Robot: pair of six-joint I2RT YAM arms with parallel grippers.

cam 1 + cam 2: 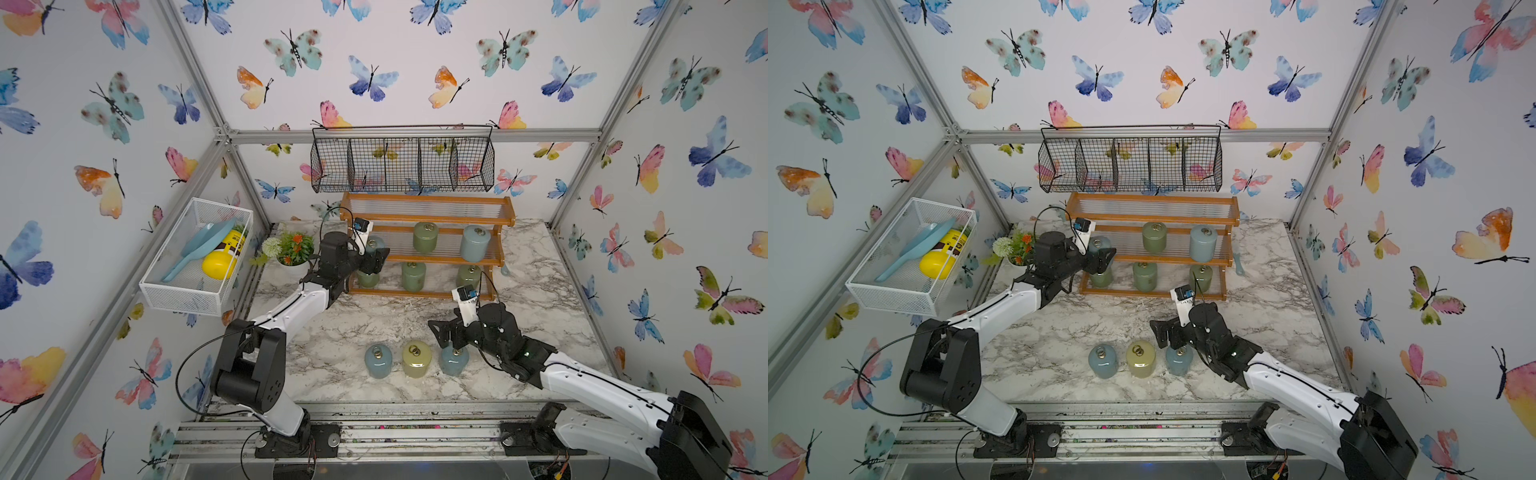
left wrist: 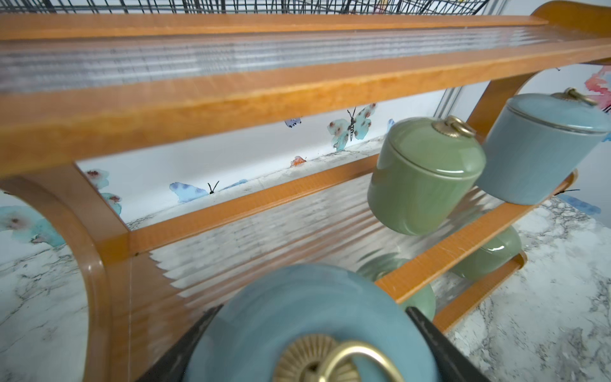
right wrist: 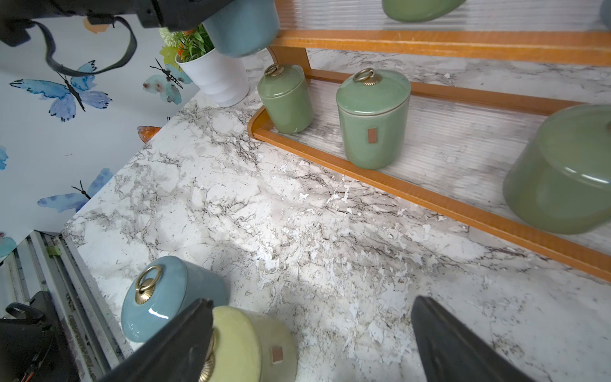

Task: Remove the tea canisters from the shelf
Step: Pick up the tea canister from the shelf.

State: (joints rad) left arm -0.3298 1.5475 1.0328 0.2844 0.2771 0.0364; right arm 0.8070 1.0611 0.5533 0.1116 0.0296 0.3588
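Note:
My left gripper (image 1: 376, 261) is shut on a dusty blue tea canister (image 2: 297, 307) at the left end of the shelf's (image 1: 428, 203) middle tier, one black finger on each side of the lid. I cannot tell whether it still rests on the tier. A green (image 1: 424, 237) and a blue canister (image 1: 474, 243) stand on that tier, and three green ones (image 1: 413, 275) on the bottom tier. On the table a blue (image 1: 379, 360), a yellow-green (image 1: 416, 358) and another blue canister (image 1: 455, 359) stand in a row. My right gripper (image 3: 312, 301) hangs open just above them, holding nothing.
A black wire basket (image 1: 402, 164) hangs on the back wall right above the shelf. A white flower pot (image 1: 293, 266) stands left of the shelf, close to my left arm. On the left wall a white mesh basket (image 1: 166, 286) holds a yellow bottle (image 1: 222, 259).

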